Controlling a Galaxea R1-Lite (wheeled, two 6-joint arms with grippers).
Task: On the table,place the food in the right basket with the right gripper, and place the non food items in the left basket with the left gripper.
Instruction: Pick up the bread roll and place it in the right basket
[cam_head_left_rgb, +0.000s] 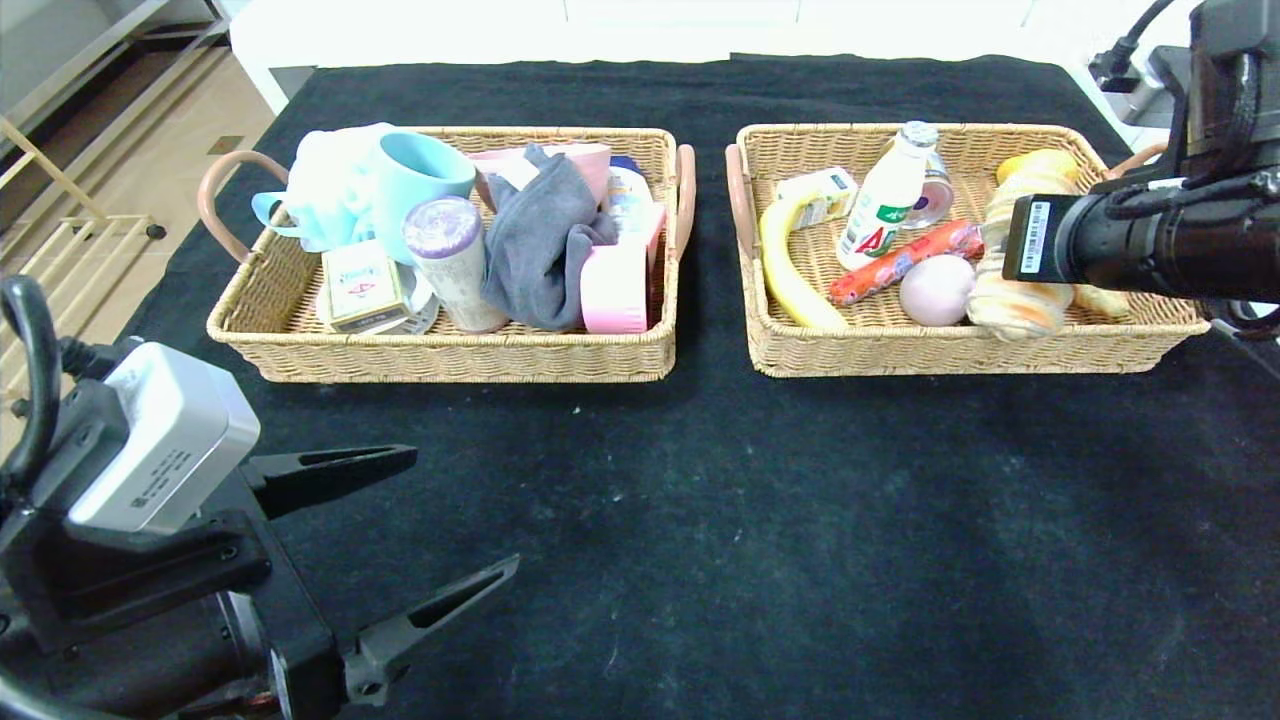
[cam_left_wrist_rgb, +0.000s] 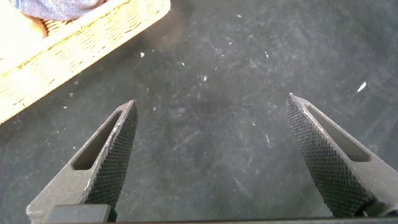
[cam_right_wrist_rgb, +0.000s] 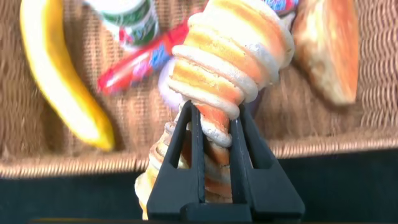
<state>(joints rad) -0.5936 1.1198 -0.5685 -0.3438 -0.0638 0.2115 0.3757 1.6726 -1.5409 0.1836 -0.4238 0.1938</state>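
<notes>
My right gripper (cam_right_wrist_rgb: 214, 115) is shut on a long spiral bread roll (cam_right_wrist_rgb: 236, 50) and holds it over the front right part of the right basket (cam_head_left_rgb: 960, 355). In the head view the roll (cam_head_left_rgb: 1015, 295) reaches down to the basket's front rim, and the wrist camera hides the fingers. The basket holds a banana (cam_head_left_rgb: 790, 270), a red sausage (cam_head_left_rgb: 900, 262), a white drink bottle (cam_head_left_rgb: 885, 200), a pink ball-like item (cam_head_left_rgb: 936, 290) and another bread (cam_right_wrist_rgb: 326, 43). My left gripper (cam_head_left_rgb: 465, 510) is open and empty over the bare cloth at the front left (cam_left_wrist_rgb: 211, 99).
The left basket (cam_head_left_rgb: 440, 355) holds a cyan mug (cam_head_left_rgb: 420, 180), a grey cloth (cam_head_left_rgb: 545, 245), a pink case (cam_head_left_rgb: 615, 285), a purple-lidded canister (cam_head_left_rgb: 450, 255) and a small box (cam_head_left_rgb: 360, 285). Its corner shows in the left wrist view (cam_left_wrist_rgb: 74, 43). Black cloth (cam_head_left_rgb: 750, 520) covers the table.
</notes>
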